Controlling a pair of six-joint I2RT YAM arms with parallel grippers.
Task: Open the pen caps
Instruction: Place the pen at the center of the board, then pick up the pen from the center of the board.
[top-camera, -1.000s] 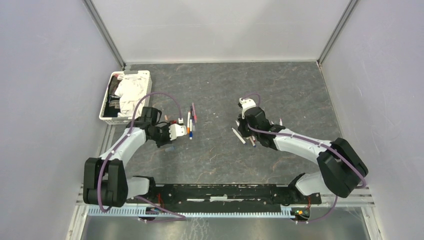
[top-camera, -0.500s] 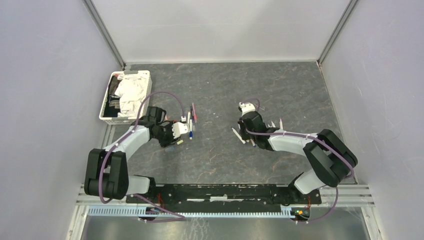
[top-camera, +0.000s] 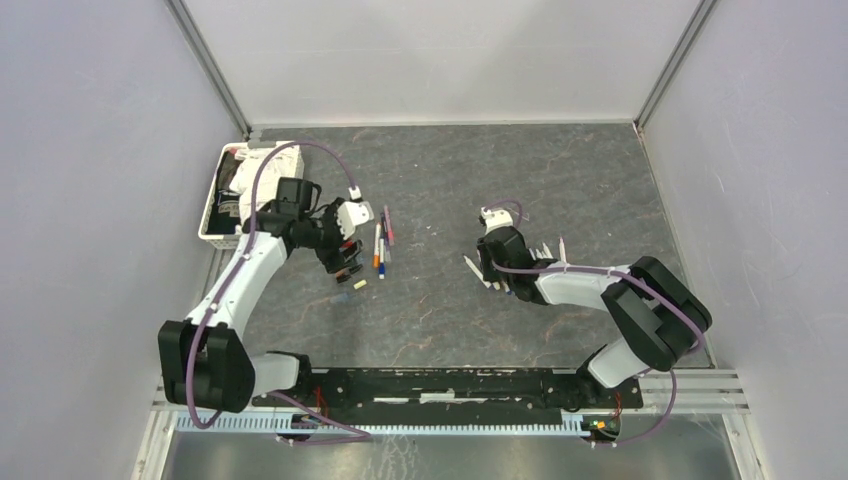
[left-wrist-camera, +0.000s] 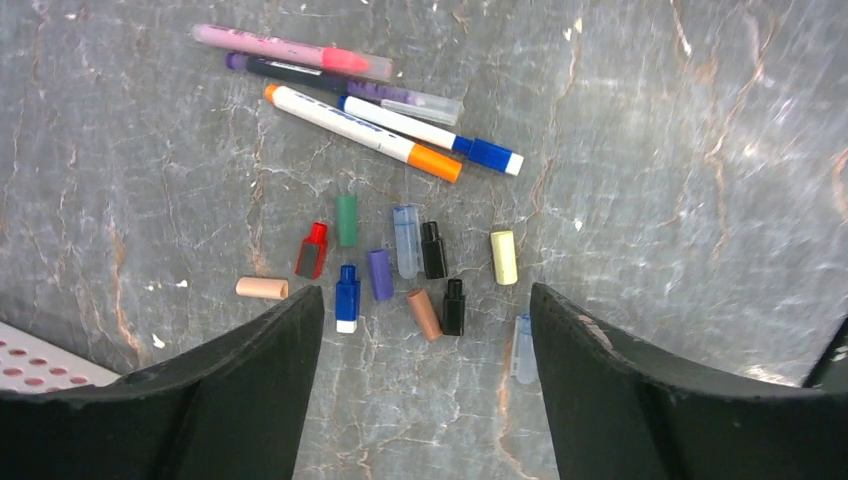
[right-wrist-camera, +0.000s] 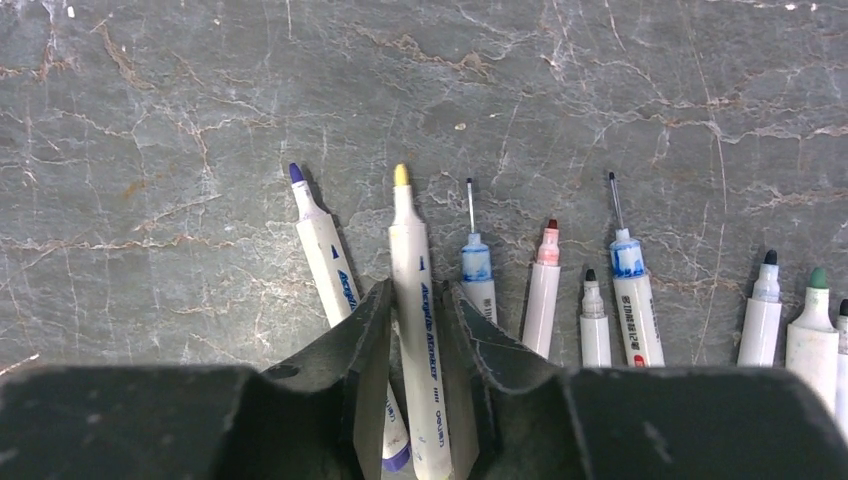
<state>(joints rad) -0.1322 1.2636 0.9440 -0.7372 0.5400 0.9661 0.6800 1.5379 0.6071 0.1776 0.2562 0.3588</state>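
Your left arm has swung back and up toward the white tray (top-camera: 208, 215) since a second ago, and your left gripper (left-wrist-camera: 427, 300) has gone from nearly closed to wide jaws, holding nothing. Pen caps (left-wrist-camera: 380, 274) lie loose on the surface (left-wrist-camera: 650, 150) right under it: red, green, blue, purple, two black, brown, yellow, peach, two clear. Just beyond them four pens (left-wrist-camera: 340, 115) lie in a fan; one white barrel has small blue print, unreadable. Your right gripper (right-wrist-camera: 418, 290) has come down close to the surface. Its jaws stand narrow, flanking the yellow-tipped pen (right-wrist-camera: 420, 340) in a row of uncapped pens; can't tell whether they press on it. Blue lettering runs along that barrel, too soft to read surely.
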